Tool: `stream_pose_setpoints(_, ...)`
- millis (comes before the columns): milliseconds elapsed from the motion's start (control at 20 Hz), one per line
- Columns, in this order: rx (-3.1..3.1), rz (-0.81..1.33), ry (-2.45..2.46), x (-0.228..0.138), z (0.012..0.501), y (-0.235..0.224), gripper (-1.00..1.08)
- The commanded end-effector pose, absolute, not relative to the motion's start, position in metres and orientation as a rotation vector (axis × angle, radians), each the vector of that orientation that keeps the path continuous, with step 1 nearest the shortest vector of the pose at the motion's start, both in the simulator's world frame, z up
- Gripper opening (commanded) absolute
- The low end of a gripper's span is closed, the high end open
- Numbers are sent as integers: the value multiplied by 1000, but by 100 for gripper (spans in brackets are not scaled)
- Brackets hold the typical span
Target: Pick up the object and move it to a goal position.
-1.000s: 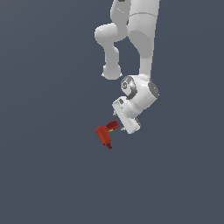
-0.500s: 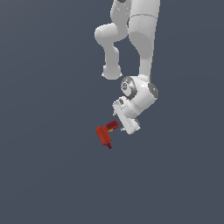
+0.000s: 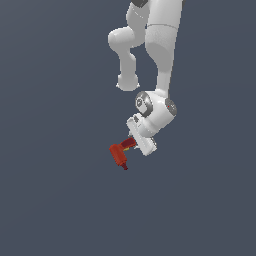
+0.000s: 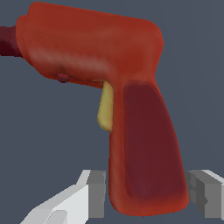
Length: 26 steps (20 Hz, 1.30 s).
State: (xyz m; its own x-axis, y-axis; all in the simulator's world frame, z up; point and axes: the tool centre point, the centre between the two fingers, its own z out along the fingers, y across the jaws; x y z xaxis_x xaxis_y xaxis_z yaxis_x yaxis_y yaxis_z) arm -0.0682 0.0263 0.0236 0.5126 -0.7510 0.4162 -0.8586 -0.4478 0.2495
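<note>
The red toy drill [image 3: 119,155] lies at the end of the arm, its dark tip pointing down and slightly toward the exterior view's right. In the wrist view the drill [image 4: 131,109] fills the frame, its yellow trigger [image 4: 105,109] facing away from the darker grip panel. The gripper [image 4: 146,197] has its two fingers open on either side of the handle's base. Plain grey surroundings lie open on every side of the drill.

White arm [image 3: 161,45] reaches down; gripper [image 3: 135,143] open around red drill [image 3: 120,154] handle, drill's dark tip pointing down.
</note>
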Motion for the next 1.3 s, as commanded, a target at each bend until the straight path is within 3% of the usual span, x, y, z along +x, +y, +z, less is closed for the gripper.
stream_pose_setpoints(0, 2324, 334, -1322, -71, 19, 23, -100)
stream_pose_setpoints(700, 2332, 343, -1325, -69, 29, 24, -100)
stream_pose_setpoints(1250, 2333, 338, -1325, -85, 77, 5, -100)
